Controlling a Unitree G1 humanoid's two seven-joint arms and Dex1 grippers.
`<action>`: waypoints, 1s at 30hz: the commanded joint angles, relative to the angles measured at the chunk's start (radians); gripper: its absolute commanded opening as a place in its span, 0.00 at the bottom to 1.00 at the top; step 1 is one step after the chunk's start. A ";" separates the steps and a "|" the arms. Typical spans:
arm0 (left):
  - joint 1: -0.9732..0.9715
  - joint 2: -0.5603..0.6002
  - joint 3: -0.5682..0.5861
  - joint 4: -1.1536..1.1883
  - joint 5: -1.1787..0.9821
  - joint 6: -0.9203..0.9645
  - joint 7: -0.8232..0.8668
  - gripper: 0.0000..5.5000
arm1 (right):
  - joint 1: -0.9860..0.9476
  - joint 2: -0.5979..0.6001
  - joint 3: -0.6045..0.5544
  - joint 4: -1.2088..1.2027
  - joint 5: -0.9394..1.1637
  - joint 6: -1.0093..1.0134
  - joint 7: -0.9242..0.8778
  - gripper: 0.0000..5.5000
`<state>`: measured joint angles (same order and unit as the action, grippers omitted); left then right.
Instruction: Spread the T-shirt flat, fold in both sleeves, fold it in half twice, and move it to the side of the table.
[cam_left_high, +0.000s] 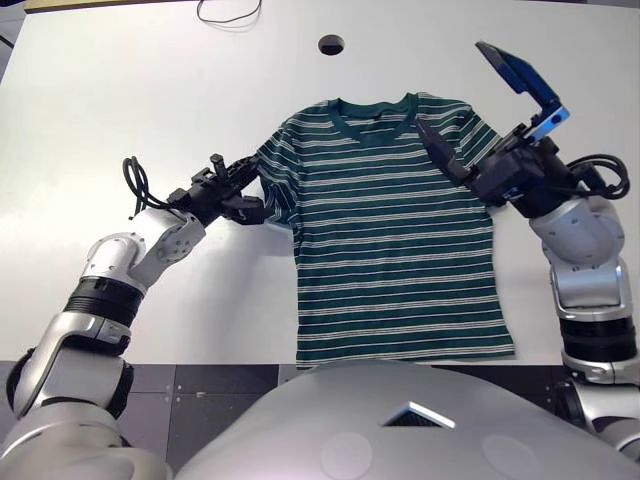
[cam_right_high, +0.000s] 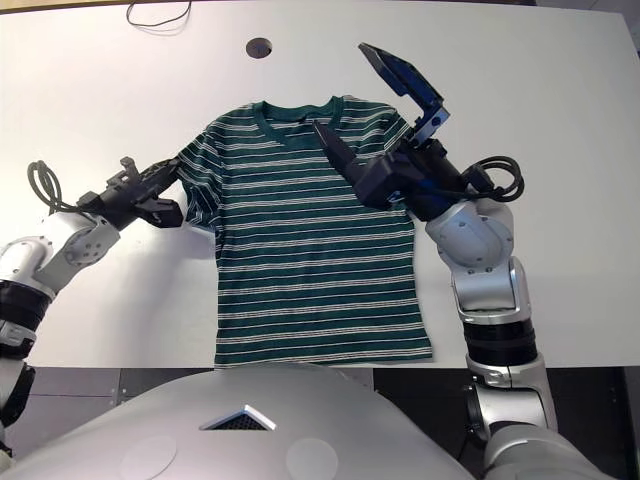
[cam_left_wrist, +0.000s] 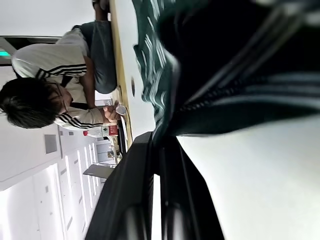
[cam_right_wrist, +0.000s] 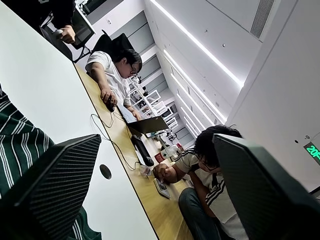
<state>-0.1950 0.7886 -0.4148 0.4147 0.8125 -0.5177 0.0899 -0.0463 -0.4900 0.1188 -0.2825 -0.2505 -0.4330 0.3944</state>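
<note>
White table (cam_left_high: 150, 90) carries the green striped T-shirt (cam_left_high: 390, 240) flat between both arms: left gripper (cam_left_high: 258, 205) pinched shut on its sleeve edge, right gripper (cam_left_high: 450, 88) gaping wide, empty, above the opposite shoulder.

The white bench (cam_left_high: 120, 90) carries a green T-shirt (cam_left_high: 390, 250) with white stripes. It lies flat and front up, collar toward the far side, hem just short of the near edge. Beyond the collar is a round dark hole (cam_left_high: 331, 44) in the top. A thin black cable (cam_left_high: 228, 14) loops at the far edge.
</note>
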 joint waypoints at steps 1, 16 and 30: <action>-0.016 -0.055 0.026 -0.054 0.015 0.021 0.071 0.02 | 0.006 -0.016 -0.016 0.026 0.001 -0.009 -0.003 0.76; -0.132 -0.210 -0.102 0.047 0.091 -0.030 0.080 0.02 | 0.000 -0.089 -0.169 0.297 -0.052 -0.066 -0.142 0.76; -0.167 -0.314 -0.120 0.123 0.027 -0.059 0.060 0.37 | -0.155 -0.295 -0.098 0.924 -0.370 -0.064 -0.444 0.76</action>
<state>-0.3787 0.4779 -0.5244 0.5461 0.8512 -0.5620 0.1777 -0.1607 -0.7302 -0.0249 0.5663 -0.5473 -0.5032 -0.0119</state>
